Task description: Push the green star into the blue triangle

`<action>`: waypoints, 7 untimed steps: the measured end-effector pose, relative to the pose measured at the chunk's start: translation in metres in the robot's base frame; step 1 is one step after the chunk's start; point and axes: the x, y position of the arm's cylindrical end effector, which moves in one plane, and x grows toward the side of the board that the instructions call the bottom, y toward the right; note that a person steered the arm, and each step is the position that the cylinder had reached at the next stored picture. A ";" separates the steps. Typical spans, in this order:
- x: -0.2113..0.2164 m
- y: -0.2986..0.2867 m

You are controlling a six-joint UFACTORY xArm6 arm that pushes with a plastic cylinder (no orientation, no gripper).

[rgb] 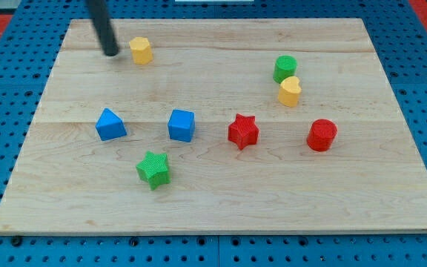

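We see a wooden board with coloured blocks and our rod up at the view's top left.

Our tip holds nothing, just left of a yellow block. Then the blue triangle, the green star below and right of it, apart, a blue cube, red star, touching green cylinder and yellow heart, red cylinder.

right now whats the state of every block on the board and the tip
my tip: at the view's top left, just left of the yellow hexagon, not touching
yellow hexagon: alone
green star: untouched, below and right of blue triangle
blue triangle: free
blue cube: free
red star: free
red cylinder: free
green cylinder: against yellow heart
yellow heart: against green cylinder
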 end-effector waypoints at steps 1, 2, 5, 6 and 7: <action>-0.008 0.110; -0.010 0.183; -0.004 0.253; 0.011 0.209; 0.028 0.145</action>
